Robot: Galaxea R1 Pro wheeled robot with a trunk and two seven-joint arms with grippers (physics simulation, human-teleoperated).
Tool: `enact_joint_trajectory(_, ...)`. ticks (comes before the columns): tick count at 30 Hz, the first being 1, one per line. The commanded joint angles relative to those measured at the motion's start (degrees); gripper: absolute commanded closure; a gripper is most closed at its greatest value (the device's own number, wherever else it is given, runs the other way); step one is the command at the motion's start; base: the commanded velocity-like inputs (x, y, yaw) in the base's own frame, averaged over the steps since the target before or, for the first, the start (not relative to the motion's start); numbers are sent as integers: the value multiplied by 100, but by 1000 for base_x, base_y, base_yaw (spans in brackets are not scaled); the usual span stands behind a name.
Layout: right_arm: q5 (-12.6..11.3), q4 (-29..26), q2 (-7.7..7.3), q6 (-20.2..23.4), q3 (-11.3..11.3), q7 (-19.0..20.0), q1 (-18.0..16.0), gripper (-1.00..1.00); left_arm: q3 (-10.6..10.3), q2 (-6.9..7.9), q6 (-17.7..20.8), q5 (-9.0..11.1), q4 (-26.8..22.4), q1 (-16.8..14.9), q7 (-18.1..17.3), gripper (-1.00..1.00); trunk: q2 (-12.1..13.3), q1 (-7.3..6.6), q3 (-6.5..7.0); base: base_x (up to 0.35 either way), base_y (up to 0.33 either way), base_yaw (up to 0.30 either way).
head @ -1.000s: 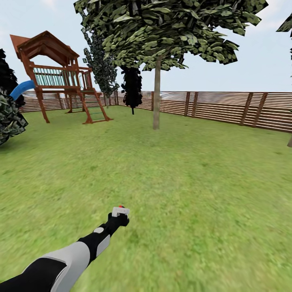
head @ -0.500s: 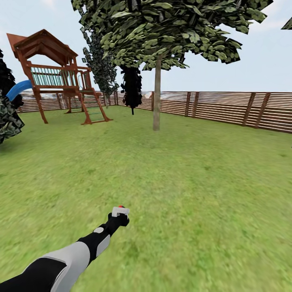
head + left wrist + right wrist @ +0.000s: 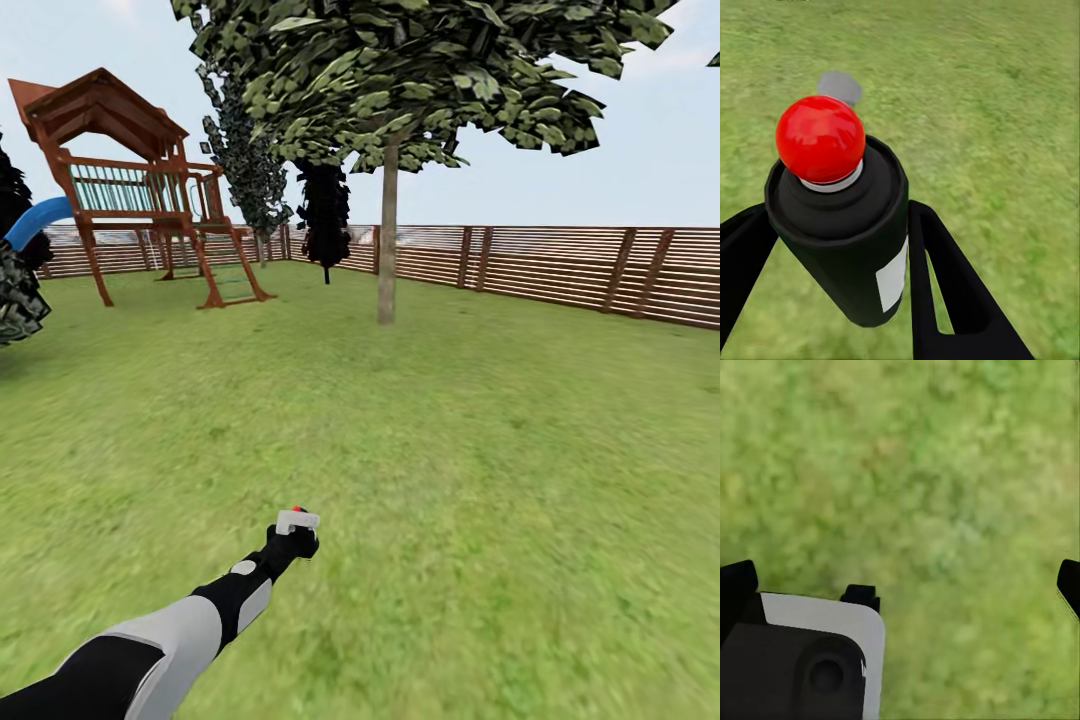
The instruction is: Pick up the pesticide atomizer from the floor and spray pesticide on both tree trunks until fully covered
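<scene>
My left gripper (image 3: 297, 526) is stretched out low over the grass floor (image 3: 480, 480), shut on the pesticide atomizer (image 3: 299, 511). In the left wrist view the atomizer (image 3: 847, 247) is a black bottle with a red ball top and a white label, held upright between the two dark fingers (image 3: 945, 277) of the left gripper (image 3: 832, 217). One tree with a bare grey-brown trunk (image 3: 388, 240) and a broad leafy canopy (image 3: 420, 70) stands far ahead, well beyond the gripper. The black fingertips (image 3: 736, 581) of my right gripper (image 3: 900, 585) stand wide apart over grass, holding nothing.
A wooden playset (image 3: 140, 180) with a blue slide stands at the far left. A brown slat fence (image 3: 560, 265) closes the lawn at the back and right. Dark cone-shaped trees (image 3: 325, 215) stand by the fence. A small grey round shape shows just beyond the atomizer's red ball top.
The whole view has shifted slightly, with the playset drifting left, so the camera has moved. The left arm keeps its pose with the atomizer in its grip.
</scene>
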Motion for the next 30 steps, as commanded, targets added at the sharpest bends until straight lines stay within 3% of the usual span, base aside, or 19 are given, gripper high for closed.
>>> enact_joint_trajectory(1, 0, 0, 0, 0, 0, 0, 0, -100, 1, -1, -2, -9, -1, 0, 25, 100, 0, 0, 0, 350, 0, 0)
enact_joint_trajectory(30, 0, 0, 0, 0, 0, 0, 0, -100, -8, -1, -2, -9, -1, 0, 25, 100, 0, 0, 0, 350, -47, 0)
